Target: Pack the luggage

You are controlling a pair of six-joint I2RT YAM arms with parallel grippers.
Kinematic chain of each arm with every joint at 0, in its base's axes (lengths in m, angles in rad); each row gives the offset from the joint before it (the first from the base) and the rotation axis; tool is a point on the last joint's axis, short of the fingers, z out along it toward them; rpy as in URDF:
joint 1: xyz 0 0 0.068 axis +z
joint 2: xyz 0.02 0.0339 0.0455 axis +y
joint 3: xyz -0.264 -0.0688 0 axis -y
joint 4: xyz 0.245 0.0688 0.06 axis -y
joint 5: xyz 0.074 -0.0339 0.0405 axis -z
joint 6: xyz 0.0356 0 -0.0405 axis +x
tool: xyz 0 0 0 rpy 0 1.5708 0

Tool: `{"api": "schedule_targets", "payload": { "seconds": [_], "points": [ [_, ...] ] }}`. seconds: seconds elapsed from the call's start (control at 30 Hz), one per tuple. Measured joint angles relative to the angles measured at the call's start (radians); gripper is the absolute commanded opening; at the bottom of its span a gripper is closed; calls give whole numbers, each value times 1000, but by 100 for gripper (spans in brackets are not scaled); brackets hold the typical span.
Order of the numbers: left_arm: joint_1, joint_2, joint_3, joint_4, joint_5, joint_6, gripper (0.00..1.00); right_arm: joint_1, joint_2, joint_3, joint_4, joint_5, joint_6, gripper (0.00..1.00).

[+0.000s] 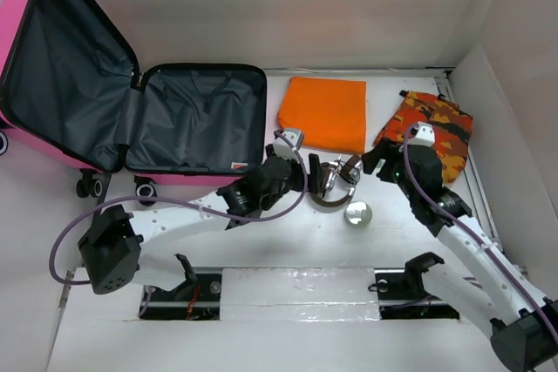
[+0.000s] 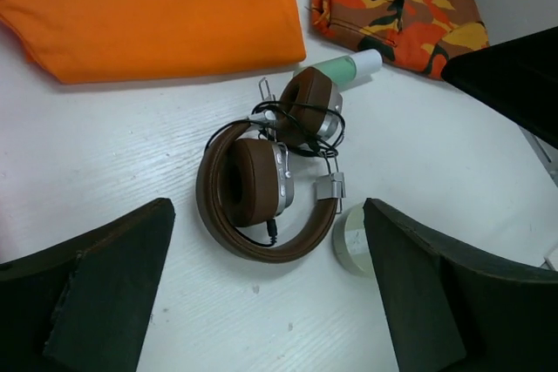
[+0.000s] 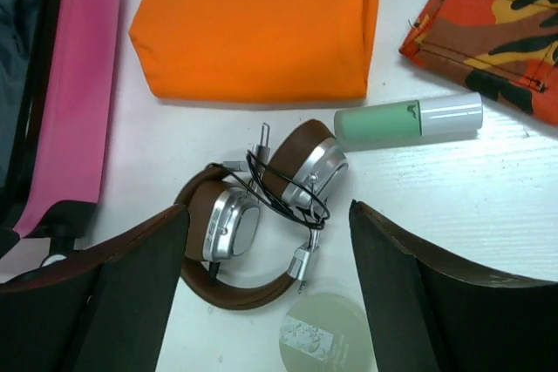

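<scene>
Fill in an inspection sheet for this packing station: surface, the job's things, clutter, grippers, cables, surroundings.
Surface: white table, no spills seen.
Job's things: pink luggage lies open at the far left, grey lining showing, nothing seen inside.
Clutter: orange folded cloth, camouflage garment, brown headphones, green tube, round tin, all on the table outside the luggage.
Grippers: left gripper and right gripper both open over the headphones, holding nothing.
Cables: purple cables run along both arms; headphone cord wound around the headphones.
Surroundings: white walls enclose the table.
</scene>
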Motion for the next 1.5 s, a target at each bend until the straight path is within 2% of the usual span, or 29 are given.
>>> {"api": "schedule_targets", "payload": {
  "seconds": [0.07,0.13,0.17,0.2,0.23,0.3,0.33,0.4,0.43,0.47,0.57,0.8,1.1,1.23,1.27,1.3,1.5],
  "points": [
    [0,21,5,-3,6,-6,73,0,-11,-9,-13,0,3,77],
    [0,39,5,-20,9,-15,62,0,-23,-14,-23,2,3,66],
    [0,47,5,-32,10,-21,52,0,-27,-15,-26,2,5,61],
    [0,55,5,-42,10,-27,49,0,-30,-17,-27,4,6,52],
    [0,64,5,-54,8,-34,49,0,-31,-19,-27,5,6,33],
    [-1,81,5,-87,-4,-48,43,0,-28,-24,-31,5,9,22],
    [-3,89,5,-106,-12,-57,38,0,-24,-24,-36,8,10,22],
    [-8,101,5,-140,-28,-75,38,0,-14,-24,-43,13,12,25],
    [-11,107,5,-156,-32,-84,40,0,-8,-24,-45,14,14,37],
    [-12,109,5,-163,-32,-90,41,0,-2,-25,-46,16,20,43],
    [-13,118,4,-172,-23,-113,42,0,-2,-49,-43,21,19,54],
    [-13,218,14,-189,12,-155,42,0,-2,-82,-38,0,22,54],
    [-13,324,118,-219,-8,-172,42,1,13,-89,-16,-60,21,54],
    [-13,356,192,-238,-67,-177,41,2,11,-89,-14,-68,21,54],
    [-13,371,217,-251,-93,-179,39,2,11,-89,-14,-68,21,54],
    [-13,388,245,-268,-116,-181,33,3,10,-89,-14,-69,21,54],
    [-12,471,320,-330,-205,-192,31,8,3,-89,-11,-75,21,54]
  ]
}}
